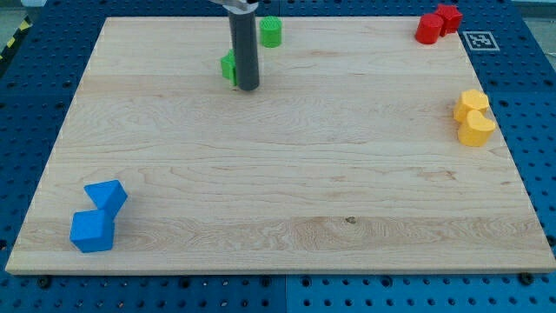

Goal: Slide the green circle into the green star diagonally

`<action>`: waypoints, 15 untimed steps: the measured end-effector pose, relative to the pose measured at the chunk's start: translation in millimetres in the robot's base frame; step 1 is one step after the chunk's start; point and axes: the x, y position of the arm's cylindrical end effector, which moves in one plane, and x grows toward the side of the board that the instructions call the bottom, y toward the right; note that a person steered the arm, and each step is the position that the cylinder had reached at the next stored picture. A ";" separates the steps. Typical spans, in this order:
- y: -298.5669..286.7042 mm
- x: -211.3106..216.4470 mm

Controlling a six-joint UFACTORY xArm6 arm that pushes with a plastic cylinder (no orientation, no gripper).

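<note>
Closing on the green pair at the bench (287, 174) top

My tip (248, 88), which has no pincer, touches the half-hidden green star (228, 67); the green circle (271, 31) sits apart, up-right. The circle's diagonal push looks not yet done.

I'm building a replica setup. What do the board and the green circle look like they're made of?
The board looks like pale, matte wood: grain streaks and a small knot show. The green circle seems to be moulded plastic, judging by its uniform saturated colour, though the finish is hard to tell.
</note>
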 end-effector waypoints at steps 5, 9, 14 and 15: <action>34.0 -158.2; 14.5 -112.7; 39.7 -80.7; 10.6 -80.7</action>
